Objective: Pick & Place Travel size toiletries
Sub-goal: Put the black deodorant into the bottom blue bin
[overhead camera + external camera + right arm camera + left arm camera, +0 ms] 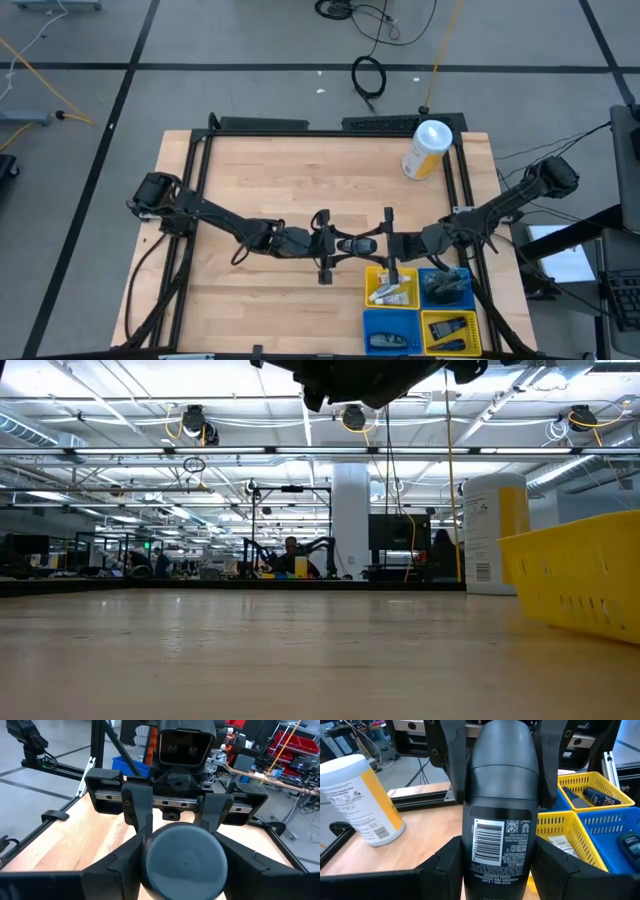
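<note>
A dark grey deodorant stick, one of the travel size toiletries, hangs level above the middle of the table between my two grippers. My left gripper is shut on its labelled base end. My right gripper comes from the opposite side and is shut on its rounded cap end. More toiletries lie in yellow and blue bins at the near right: white tubes and dark pieces. My left gripper pinches the stick's labelled lower body between its two fingers, one on each side. The fingers come level from the table's left and lie along the stick. The stick is lifted clear of the table and lies level. My right gripper has the stick's domed cap between its two fingers, one on each side. The fingers come level from the table's right, pointing along the stick toward my left gripper. The cap end faces my wrist camera, clear of the table.
A large white-and-yellow canister stands upright at the far right of the table. The yellow bin rises at the right in the low view. Bare wood stretches over the left and far middle. A black frame edges the tabletop.
</note>
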